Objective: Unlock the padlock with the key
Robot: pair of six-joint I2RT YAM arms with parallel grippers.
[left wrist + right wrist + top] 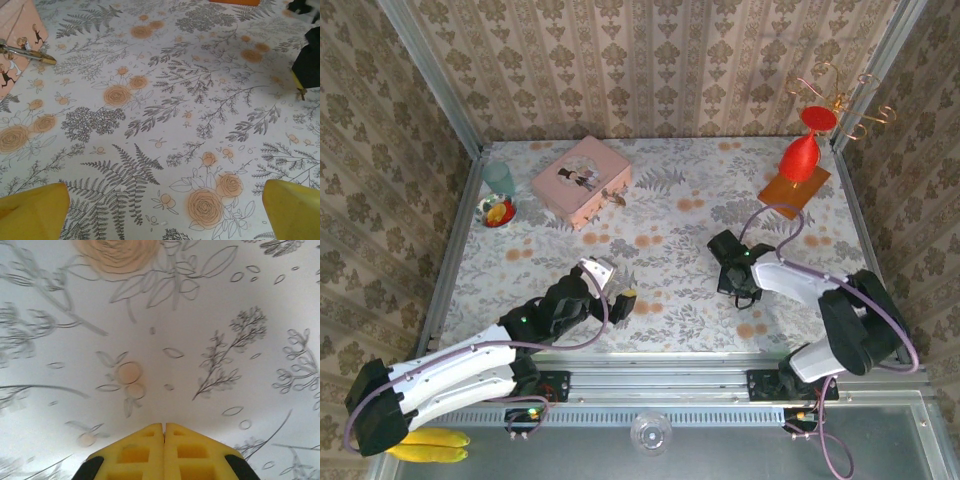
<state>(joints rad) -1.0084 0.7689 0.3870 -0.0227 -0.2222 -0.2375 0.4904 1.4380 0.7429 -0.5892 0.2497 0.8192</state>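
Right gripper shut, left gripper wide open

From the top camera I see the padlock [615,197] in the upper-left part of the frame, lying against the lower-right edge of the pink box [580,180]. My left wrist camera shows it at the far upper left: a brass body with a thin silvery shackle [30,54].

The left gripper [612,285] sits low in the centre-left, its jaws spread wide over the flowered table [670,230]. The right gripper [164,426] is closed - the yellow pads nearly meet, with the key between them - just above the table.
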